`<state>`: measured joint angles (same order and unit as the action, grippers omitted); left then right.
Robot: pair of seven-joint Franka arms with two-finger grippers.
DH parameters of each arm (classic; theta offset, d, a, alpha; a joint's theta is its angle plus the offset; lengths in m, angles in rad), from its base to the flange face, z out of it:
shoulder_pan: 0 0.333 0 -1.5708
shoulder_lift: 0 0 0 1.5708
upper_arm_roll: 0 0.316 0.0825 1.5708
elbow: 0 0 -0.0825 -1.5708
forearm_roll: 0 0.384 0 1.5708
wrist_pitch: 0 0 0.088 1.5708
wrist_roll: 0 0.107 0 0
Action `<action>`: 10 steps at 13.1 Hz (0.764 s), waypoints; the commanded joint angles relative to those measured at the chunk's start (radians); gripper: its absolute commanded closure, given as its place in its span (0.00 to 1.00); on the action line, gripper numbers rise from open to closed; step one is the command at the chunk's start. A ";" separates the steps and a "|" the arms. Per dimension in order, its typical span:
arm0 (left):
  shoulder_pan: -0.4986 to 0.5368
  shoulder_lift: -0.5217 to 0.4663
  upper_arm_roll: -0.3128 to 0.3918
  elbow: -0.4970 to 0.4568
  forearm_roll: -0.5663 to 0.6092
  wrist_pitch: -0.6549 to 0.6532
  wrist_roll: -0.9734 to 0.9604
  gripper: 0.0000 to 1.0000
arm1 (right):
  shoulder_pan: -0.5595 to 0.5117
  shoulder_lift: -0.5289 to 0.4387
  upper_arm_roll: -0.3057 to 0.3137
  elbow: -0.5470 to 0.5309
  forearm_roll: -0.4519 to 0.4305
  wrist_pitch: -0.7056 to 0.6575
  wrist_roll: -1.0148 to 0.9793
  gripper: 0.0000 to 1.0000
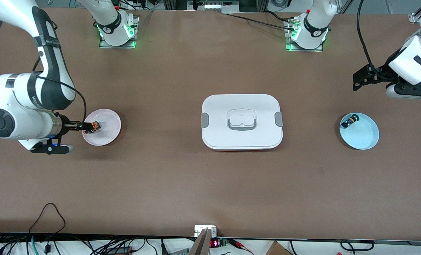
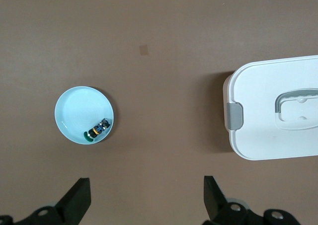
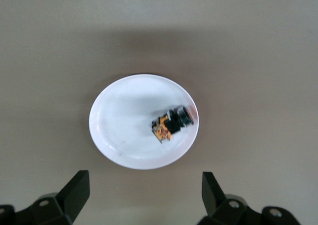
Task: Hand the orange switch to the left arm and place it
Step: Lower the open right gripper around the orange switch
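The orange switch [image 1: 93, 126] lies on its side in a pale pink plate [image 1: 106, 137] toward the right arm's end of the table. In the right wrist view the switch [image 3: 173, 121] lies off-centre in the plate [image 3: 124, 120]. My right gripper [image 1: 78, 124] hangs open and empty above the plate's edge; its fingertips [image 3: 145, 178] are spread wide. The white box [image 1: 217, 106] stands shut at mid-table and also shows in the left wrist view [image 2: 268, 86]. My left gripper [image 1: 361, 79] is open and empty [image 2: 146, 185], high over bare table at the left arm's end.
A light blue plate [image 1: 365, 137] near the left arm's end holds a small black switch with a green tip [image 1: 349, 121]; both also show in the left wrist view, the plate [image 2: 74, 108] and the switch [image 2: 97, 129]. Cables and a small device [image 1: 205, 230] lie at the table's front edge.
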<state>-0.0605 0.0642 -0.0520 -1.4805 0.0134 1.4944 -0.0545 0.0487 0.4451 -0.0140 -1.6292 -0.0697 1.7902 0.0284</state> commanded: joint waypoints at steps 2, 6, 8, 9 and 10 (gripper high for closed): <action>-0.007 0.014 0.001 0.029 0.016 -0.011 -0.007 0.00 | -0.035 -0.032 0.012 -0.147 -0.012 0.188 -0.183 0.00; -0.007 0.014 0.001 0.029 0.017 -0.010 -0.007 0.00 | -0.053 -0.032 0.016 -0.288 -0.012 0.417 -0.265 0.00; -0.007 0.014 0.001 0.029 0.016 -0.008 -0.007 0.00 | -0.065 -0.019 0.016 -0.325 -0.012 0.480 -0.324 0.00; -0.007 0.016 0.001 0.029 0.016 -0.008 -0.007 0.00 | -0.081 0.000 0.017 -0.325 -0.010 0.491 -0.373 0.00; -0.007 0.014 0.001 0.029 0.016 -0.008 -0.007 0.00 | -0.090 0.015 0.017 -0.325 -0.004 0.511 -0.401 0.00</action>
<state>-0.0617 0.0643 -0.0517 -1.4805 0.0134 1.4950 -0.0545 -0.0041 0.4525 -0.0137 -1.9340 -0.0698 2.2588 -0.3047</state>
